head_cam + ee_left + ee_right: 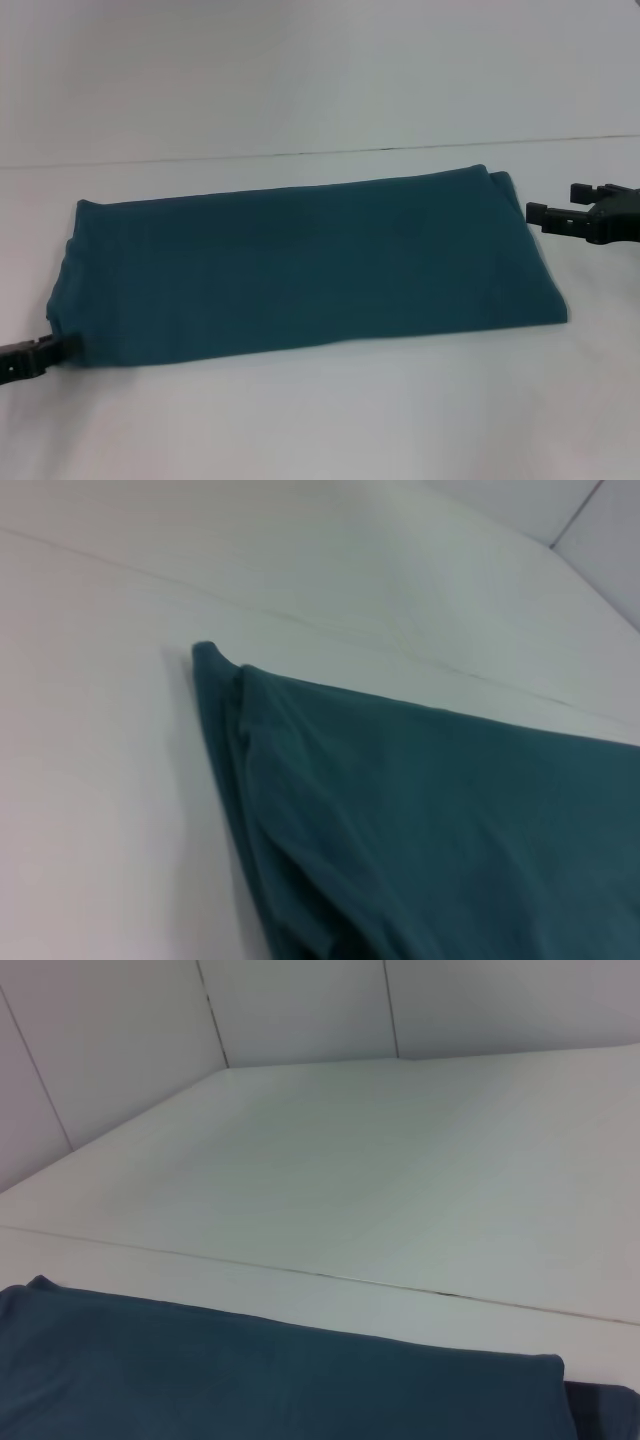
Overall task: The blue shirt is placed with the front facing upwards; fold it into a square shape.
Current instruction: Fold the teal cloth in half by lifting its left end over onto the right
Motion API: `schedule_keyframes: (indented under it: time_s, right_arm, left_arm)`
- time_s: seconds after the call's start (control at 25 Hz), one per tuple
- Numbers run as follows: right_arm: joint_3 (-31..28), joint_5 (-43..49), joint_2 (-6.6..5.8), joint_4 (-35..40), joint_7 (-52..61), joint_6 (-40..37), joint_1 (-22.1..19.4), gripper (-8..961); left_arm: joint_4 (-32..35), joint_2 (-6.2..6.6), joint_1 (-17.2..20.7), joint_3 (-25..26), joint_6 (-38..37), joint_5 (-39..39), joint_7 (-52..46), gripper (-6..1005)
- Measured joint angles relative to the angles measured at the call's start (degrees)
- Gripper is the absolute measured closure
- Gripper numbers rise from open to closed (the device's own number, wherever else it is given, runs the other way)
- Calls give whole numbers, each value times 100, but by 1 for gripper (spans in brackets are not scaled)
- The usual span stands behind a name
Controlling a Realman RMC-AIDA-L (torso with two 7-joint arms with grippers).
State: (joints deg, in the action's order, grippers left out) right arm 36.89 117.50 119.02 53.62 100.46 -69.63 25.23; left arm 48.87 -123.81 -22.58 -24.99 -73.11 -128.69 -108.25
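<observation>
I see bare white table open all around the folded blue shirt; only the left gripper at its near-left corner and right gripper off its far-right edge intrude.

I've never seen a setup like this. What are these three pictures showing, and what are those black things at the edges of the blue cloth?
This is a robot with two arms, folding laundry. The wide picture comes from a camera on its head, looking down at a white table. On it lies the blue shirt, already folded into a long flat rectangle; no print or collar shows.

The black things are the robot's grasping ends. The left tool sits low at the shirt's near left corner, at the cloth's edge; whether it is pinching the cloth cannot be told. The right tool hangs open just beyond the shirt's far right corner, holding nothing.

The other two pictures come from small cameras on each wrist. The left wrist one looks along a shirt corner up close; the right wrist one shows the shirt's edge and bare table beyond.
</observation>
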Motion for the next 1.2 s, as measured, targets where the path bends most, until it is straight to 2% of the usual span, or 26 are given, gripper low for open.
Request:
schedule_keyframes:
  time_s: [0.2,0.44,0.52,0.76,0.96,1.2]
  right_arm:
    - [6,0,12,0,0,-24,0,37]
    - [11,0,18,0,0,-38,6,36]
    - [11,0,22,0,-3,-26,9,36]
    - [11,0,31,0,-42,-3,30,36]
    - [11,-19,46,-52,-147,3,81,36]
    - [11,-19,54,-62,-241,46,151,36]
  left_arm:
    - [45,19,-24,72,3,8,31,775]
    - [195,24,-48,73,30,23,42,567]
    - [238,24,-59,73,81,75,43,331]
    - [244,20,-95,73,552,663,151,116]
    - [105,12,-208,29,967,975,219,118]
    - [-280,-1,-563,-31,1415,1037,265,119]
